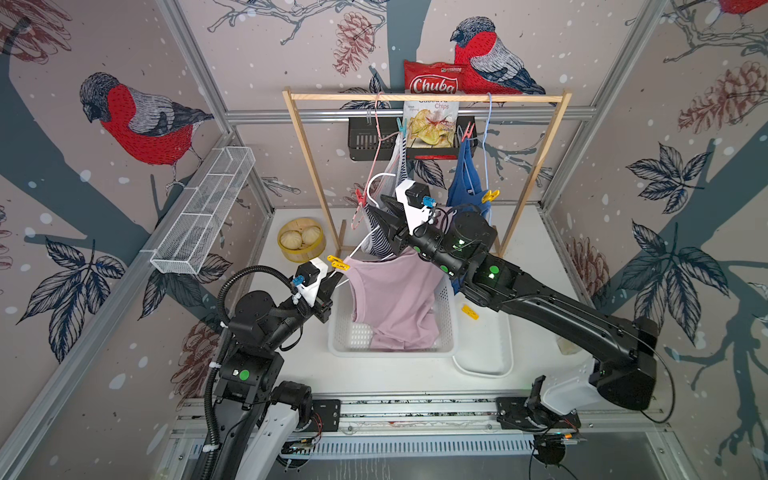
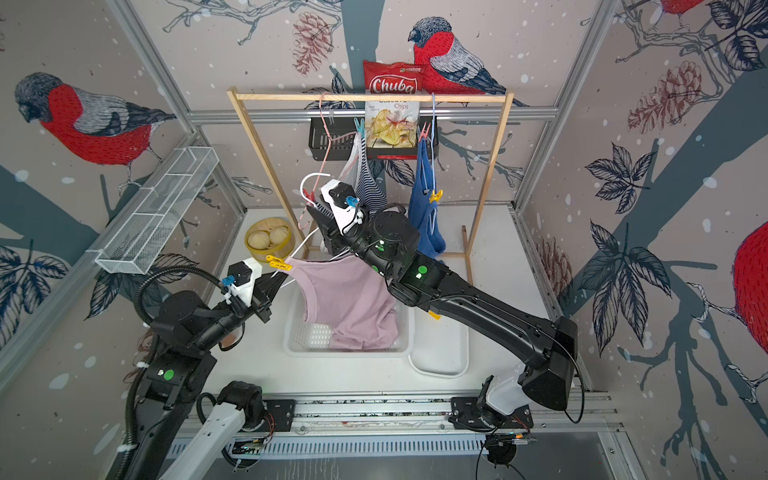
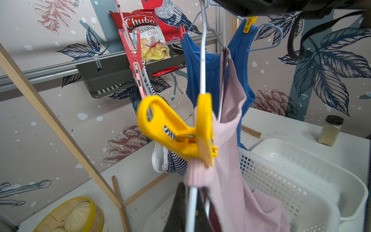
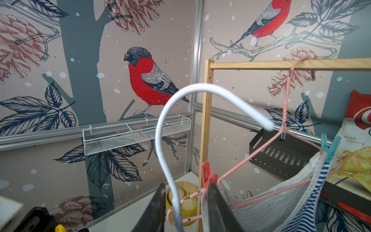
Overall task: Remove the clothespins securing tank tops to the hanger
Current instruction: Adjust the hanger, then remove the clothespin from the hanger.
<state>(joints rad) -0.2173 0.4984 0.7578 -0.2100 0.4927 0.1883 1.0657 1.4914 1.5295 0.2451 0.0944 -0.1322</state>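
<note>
- Rack (image 1: 424,98): a wooden frame at the back of the table; the pink hanger (image 1: 376,137) and blue hanger (image 1: 489,120) hang from its top bar.
- Basket (image 1: 390,353): white, in front of the rack, between the arms.
- Mauve top (image 1: 395,299): one strap is pinned to the white hanger (image 4: 170,112); the rest droops into the basket.
- Blue top (image 1: 465,183): on the blue hanger, both straps pinned.
- Striped top (image 2: 370,189): on the pink hanger, both straps pinned.
- White hanger: off the bar, tilted in the air between the two grippers.
- Right gripper (image 4: 186,184): jaws part-way apart, straddling the white hanger's neck below the hook, not clamped on it.
- Left gripper (image 3: 191,190): closed tight on the white hanger's wire, just beside the pinned strap.
- Yellow pin (image 3: 180,130): clamps the mauve strap to the white hanger.
- Loose yellow pin (image 1: 469,311): lies just beside the basket, under the right arm.
- Red pin (image 4: 208,178) and teal pin (image 4: 329,146): on the pink hanger.
- Second red pin (image 1: 467,131) and third yellow pin (image 1: 490,196): on the blue hanger.
</note>
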